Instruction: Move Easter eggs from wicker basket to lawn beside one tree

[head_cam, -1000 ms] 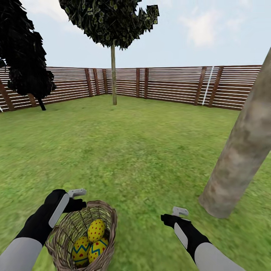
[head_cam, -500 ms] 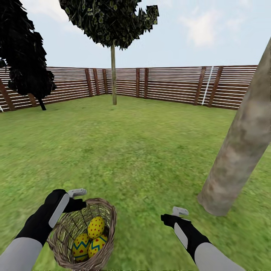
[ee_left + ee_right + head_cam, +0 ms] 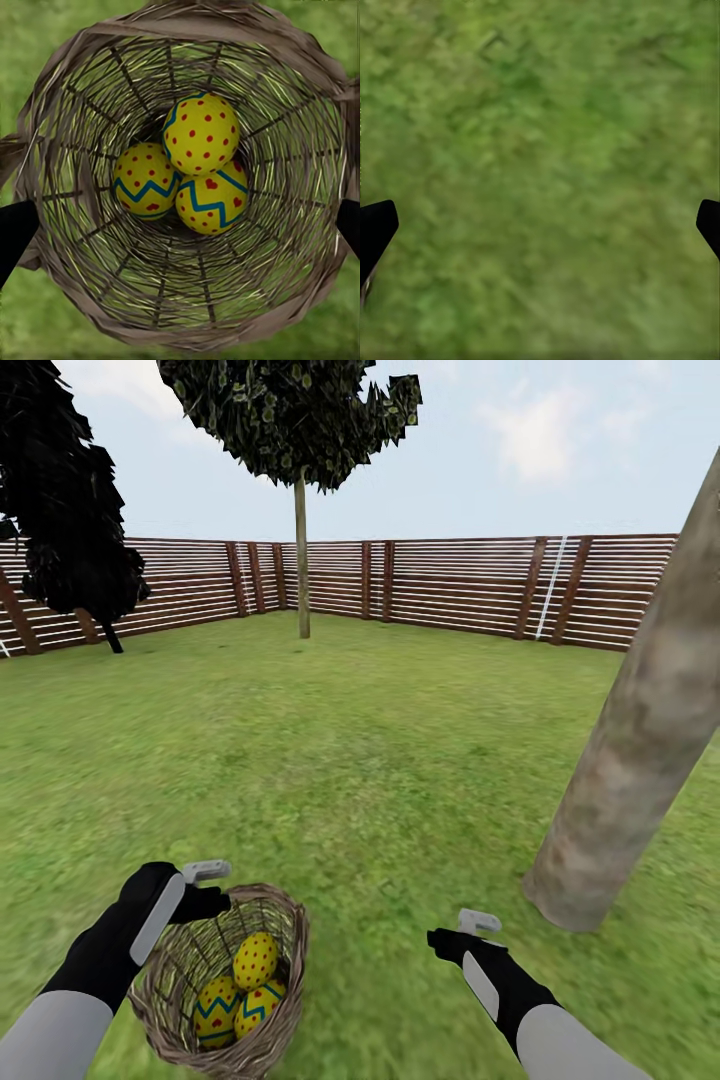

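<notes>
Clearly we judge the three smooth yellow red-dotted eggs (image 3: 184, 166), nested in the brown woven-twig basket (image 3: 296, 90) at seven o'clock, light, rigid and slippery, best pinched across the middle by our wide-spread, empty left gripper (image 3: 180, 225); the right gripper (image 3: 540, 225) also gapes empty.

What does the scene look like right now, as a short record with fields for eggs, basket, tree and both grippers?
eggs: three Easter eggs, all inside the basket
basket: wicker basket on the lawn, below the left gripper
tree: thick pale trunk ahead on the right, no eggs beside it
left gripper: open, above the basket's rim, holding nothing
right gripper: open, over bare grass, holding nothing
</notes>
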You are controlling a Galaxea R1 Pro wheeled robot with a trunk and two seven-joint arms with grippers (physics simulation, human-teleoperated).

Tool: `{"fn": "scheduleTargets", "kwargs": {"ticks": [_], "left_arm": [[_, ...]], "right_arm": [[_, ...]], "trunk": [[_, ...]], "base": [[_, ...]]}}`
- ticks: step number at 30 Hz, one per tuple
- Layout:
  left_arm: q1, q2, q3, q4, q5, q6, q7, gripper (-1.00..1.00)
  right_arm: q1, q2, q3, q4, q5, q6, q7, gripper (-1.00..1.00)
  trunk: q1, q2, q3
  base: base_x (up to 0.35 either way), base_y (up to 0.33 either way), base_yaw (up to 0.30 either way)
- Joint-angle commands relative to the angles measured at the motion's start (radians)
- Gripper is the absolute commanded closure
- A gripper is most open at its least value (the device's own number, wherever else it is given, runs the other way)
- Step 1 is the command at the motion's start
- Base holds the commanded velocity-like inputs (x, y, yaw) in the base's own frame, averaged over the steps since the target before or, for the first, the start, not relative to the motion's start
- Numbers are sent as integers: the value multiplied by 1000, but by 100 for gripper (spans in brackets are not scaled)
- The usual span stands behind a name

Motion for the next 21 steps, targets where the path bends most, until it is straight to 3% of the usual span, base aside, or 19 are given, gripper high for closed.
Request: {"fn": "scheduleTargets", "kwargs": {"ticks": [1,21], "left_arm": [[-1,1,-5,-2,11,2,10,-100],[-18,-20,-14,46,16,2,5,-100]], "right_arm": [[0,1,-4,-2,-6,5,-3,-100],[0,0,-6,-4,-7,5,-3,-100]], "trunk": [[-4,7,2],[-81,147,65]], "base": [[-12,-1,0],[-2,0,0]]}}
